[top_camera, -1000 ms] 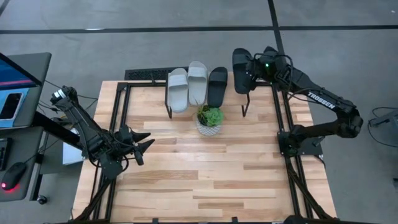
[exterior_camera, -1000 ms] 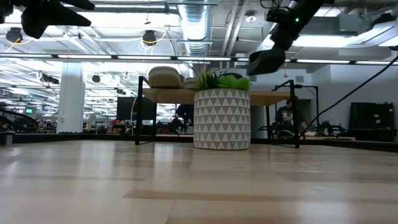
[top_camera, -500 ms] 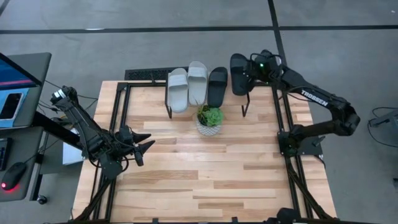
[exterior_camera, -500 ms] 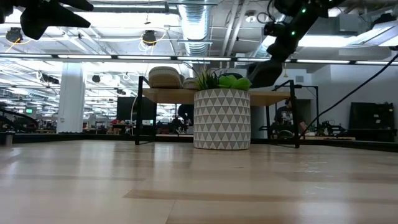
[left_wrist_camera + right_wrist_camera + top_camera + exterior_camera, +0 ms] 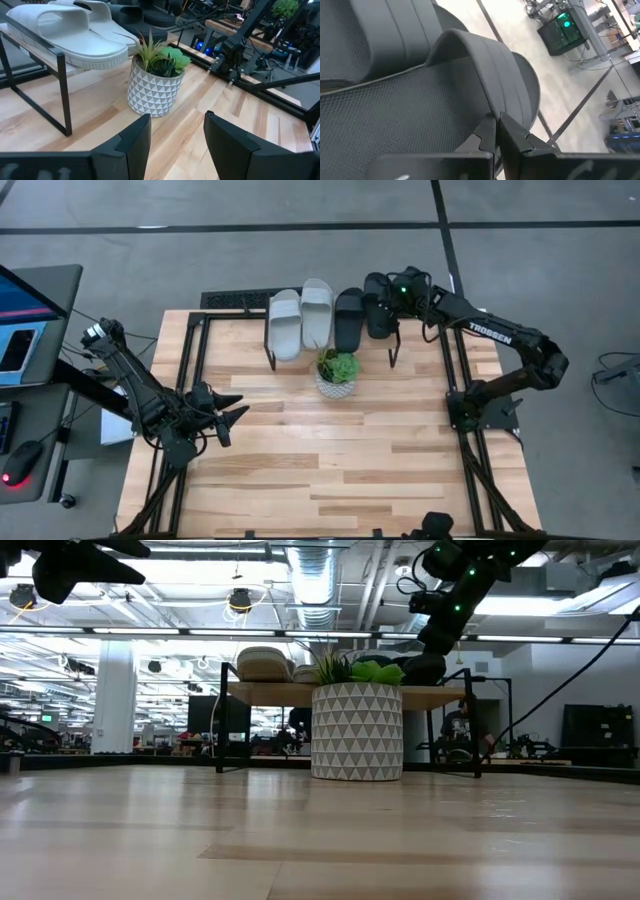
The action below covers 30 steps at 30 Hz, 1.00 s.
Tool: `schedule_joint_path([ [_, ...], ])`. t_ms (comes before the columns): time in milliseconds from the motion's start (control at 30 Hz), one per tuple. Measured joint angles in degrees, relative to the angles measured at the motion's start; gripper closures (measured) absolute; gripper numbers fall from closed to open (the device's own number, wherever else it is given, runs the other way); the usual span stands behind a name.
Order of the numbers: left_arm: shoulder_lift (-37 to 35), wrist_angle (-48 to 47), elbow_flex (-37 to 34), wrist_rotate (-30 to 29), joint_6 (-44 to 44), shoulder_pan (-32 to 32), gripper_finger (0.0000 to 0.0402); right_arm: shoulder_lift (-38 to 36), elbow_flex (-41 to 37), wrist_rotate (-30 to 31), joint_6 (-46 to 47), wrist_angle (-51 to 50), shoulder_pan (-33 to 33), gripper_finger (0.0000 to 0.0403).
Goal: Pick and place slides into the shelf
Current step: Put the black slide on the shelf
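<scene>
The shelf (image 5: 270,693) stands at the table's far edge. On its top lie two light grey slides (image 5: 285,323) (image 5: 317,310) and one black slide (image 5: 349,318). My right gripper (image 5: 396,292) is over the shelf's right end, shut on the second black slide (image 5: 377,306), which lies just right of the first. In the low view this slide (image 5: 425,668) is at the level of the shelf top; I cannot tell whether it rests there. My left gripper (image 5: 228,410) hangs open and empty over the table's left part. My right gripper pinches the black slide's wide strap (image 5: 487,102) between its two fingers, at the strap's edge near where it meets the sole. The fingers come slanting down from the table's right. The slide lies level beside the other black slide (image 5: 370,30).
A white patterned pot with a green plant (image 5: 337,372) stands on the table just in front of the shelf's middle; it also shows in the left wrist view (image 5: 152,90). Black frame rails run along the table's left and right sides. A monitor and mouse are off the table's left.
My right gripper has carried the black slide toward the table's left edge and down, from above the shelf's right end to a spot beside the other black slide on the shelf. The slide has stayed in the shut fingers.
</scene>
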Motion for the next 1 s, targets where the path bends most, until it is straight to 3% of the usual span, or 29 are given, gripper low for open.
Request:
schedule_joint_path([
  [700,0.00,-1.18,0.00,-0.15,0.19,0.00,0.0230,-0.40,-0.02,-0.24,1.22,-3.95,2.12,0.0401],
  [1000,0.00,-1.46,0.00,-0.12,0.19,0.00,0.0230,-0.31,-0.13,-0.27,1.35,-4.36,2.03,0.0340],
])
